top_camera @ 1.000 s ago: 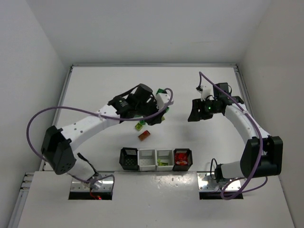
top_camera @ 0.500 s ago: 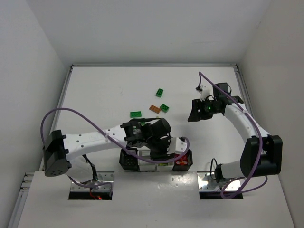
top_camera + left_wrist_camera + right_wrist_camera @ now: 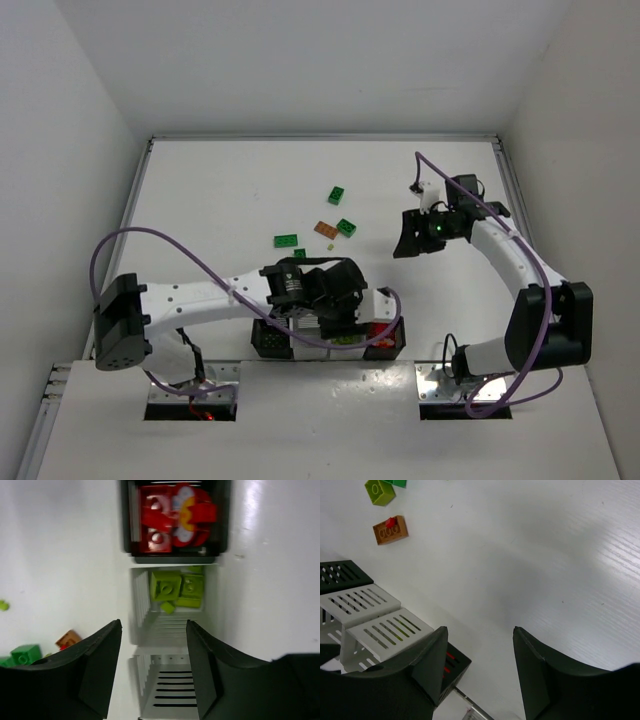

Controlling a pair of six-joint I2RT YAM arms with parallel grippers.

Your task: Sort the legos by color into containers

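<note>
1. Table (image 3: pixel 200 200): white, filling mid-frame in the top view.
2. Left gripper (image 3: pixel 154 630): jaws apart and empty, over the containers (image 3: pixel 270 345) at lower centre.
3. Right gripper (image 3: pixel 480 635): jaws apart and empty, right of centre.
4. Black container (image 3: pixel 175 557) holds red legos (image 3: pixel 160 515); the adjoining white container (image 3: pixel 141 597) holds yellow-green legos (image 3: pixel 167 585).
5. Loose legos (image 3: pixel 346 227): green and orange-brown, scattered at centre.

white table (image 3: pixel 220 190), plain white walls (image 3: pixel 300 60) on three sides, soft even light

No writing, label or number is legible on anything.
</note>
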